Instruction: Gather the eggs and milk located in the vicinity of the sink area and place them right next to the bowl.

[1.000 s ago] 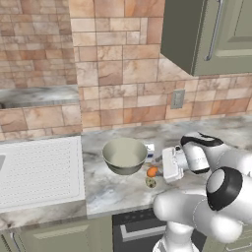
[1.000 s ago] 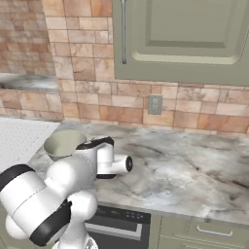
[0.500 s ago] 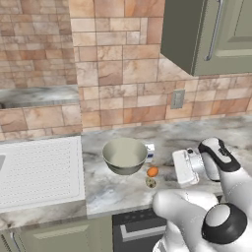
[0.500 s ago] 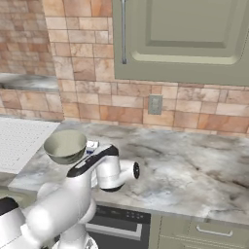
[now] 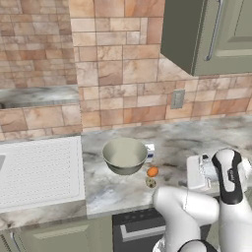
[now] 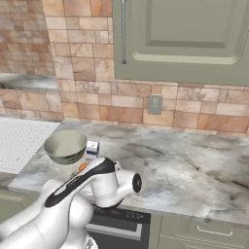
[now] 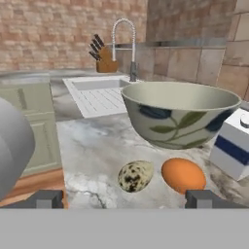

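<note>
Both eggs, speckled egg (image 7: 135, 176) and orange egg (image 7: 183, 174), side by side on the counter (image 7: 92, 151), straight ahead of the fingers (image 7: 204, 198) and between the two tips, just before the bowl (image 7: 180, 113). Milk (image 7: 235, 144) right of the bowl, touching or nearly so. Fingers spread wide, grasping nothing.

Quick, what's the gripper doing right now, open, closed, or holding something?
Gripper: open and empty, its tips wide apart just short of the speckled egg and orange egg.
</note>
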{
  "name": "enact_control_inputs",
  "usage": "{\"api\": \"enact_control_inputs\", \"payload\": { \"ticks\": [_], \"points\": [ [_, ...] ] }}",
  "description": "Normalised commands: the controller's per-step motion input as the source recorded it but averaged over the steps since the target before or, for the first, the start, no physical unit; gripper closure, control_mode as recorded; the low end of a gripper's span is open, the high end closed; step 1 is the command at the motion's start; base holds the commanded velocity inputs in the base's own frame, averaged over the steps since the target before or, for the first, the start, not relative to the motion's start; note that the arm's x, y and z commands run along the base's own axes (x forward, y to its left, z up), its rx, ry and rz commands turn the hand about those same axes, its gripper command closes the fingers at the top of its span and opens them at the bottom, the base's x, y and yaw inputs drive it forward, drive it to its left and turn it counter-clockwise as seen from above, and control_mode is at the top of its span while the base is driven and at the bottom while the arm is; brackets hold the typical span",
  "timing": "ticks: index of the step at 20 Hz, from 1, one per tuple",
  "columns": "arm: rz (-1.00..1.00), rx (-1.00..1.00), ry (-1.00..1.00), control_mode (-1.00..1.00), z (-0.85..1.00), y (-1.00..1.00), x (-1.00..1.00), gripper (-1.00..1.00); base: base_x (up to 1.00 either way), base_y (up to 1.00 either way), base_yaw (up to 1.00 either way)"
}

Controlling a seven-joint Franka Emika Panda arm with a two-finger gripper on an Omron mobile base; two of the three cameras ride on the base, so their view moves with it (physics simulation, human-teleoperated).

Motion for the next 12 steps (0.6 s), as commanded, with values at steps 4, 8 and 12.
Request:
{"api": "enact_control_inputs", "payload": {
  "ticks": [4,8,12],
  "points": [
    [-0.20,0.00,0.22,-1.00,0.33,0.19,-0.16,-1.00,0.00,0.00,0.00],
    [-0.08,-0.01,0.21,-1.00,0.29,0.27,0.01,-1.00,0.00,0.00,0.00],
    [-0.02,-0.01,0.26,-1.00,0.31,0.29,0.07,-1.00,0.00,0.00,0.00]
  ]
}}
